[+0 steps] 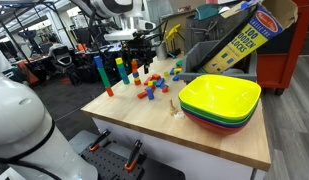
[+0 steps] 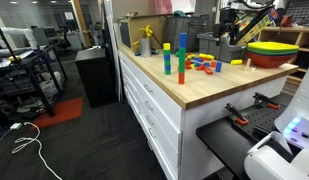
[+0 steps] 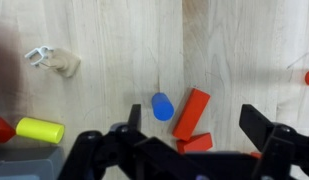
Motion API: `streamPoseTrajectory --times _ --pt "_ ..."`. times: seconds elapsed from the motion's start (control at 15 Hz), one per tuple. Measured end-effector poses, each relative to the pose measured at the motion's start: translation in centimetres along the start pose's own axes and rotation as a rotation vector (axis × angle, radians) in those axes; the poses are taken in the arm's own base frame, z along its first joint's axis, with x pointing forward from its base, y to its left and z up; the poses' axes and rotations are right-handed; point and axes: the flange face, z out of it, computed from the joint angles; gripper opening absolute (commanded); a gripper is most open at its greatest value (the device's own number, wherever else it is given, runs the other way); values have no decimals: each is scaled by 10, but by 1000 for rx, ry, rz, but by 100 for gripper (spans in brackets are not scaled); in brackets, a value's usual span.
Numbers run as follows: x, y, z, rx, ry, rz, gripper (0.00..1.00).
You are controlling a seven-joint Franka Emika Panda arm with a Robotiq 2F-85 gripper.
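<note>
The gripper hangs over a wooden table, jaws wide apart and empty; in the wrist view a blue cylinder stands below between its fingers, just beside a red block, a yellow cylinder well apart

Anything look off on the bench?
Only the loose blocks strewn across the table; the blue cylinder stands upright and red blocks lie askew under the open gripper. Bowls stacked neatly; no damage visible.
</note>
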Motion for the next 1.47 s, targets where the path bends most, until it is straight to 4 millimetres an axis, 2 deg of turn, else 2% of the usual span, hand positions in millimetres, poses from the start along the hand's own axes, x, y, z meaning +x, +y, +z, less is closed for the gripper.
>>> streamPoseTrajectory --times 0.53,0.87,1.2,1.47 --pt "10 -5 21 -21 -26 -14 100" --pt "31 -9 38 -47 -1 15 100" --pt "58 0 49 -102 18 73 100" --pt "64 2 48 -106 20 84 100"
